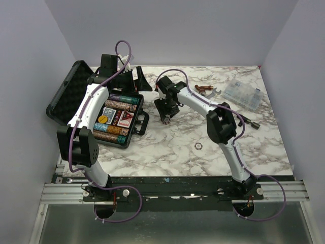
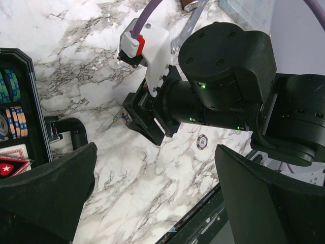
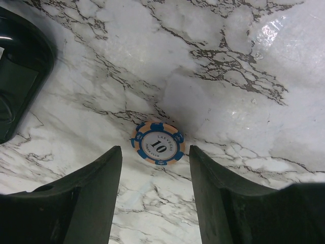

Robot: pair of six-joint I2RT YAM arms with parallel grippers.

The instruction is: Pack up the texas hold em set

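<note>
The black briefcase (image 1: 76, 81) lies open at the left, its lid leaning back. Its base (image 1: 133, 138) holds rows of coloured poker chips (image 1: 116, 133) and card decks (image 1: 122, 119). My left gripper (image 1: 136, 81) hovers open and empty past the case's far right corner; in the left wrist view (image 2: 155, 168) it looks down on my right gripper and the table. My right gripper (image 1: 165, 113) is open and low over the table just right of the case. In the right wrist view (image 3: 155, 162) an orange and blue "10" chip (image 3: 157, 147) lies flat just ahead of its fingertips.
A second loose chip (image 1: 198, 146) lies on the marble nearer the front, and also shows in the left wrist view (image 2: 202, 142). The case handle (image 2: 71, 129) sticks out toward the right gripper. A clear compartment box (image 1: 244, 94) and a silver wrench (image 1: 212, 91) sit at the back right.
</note>
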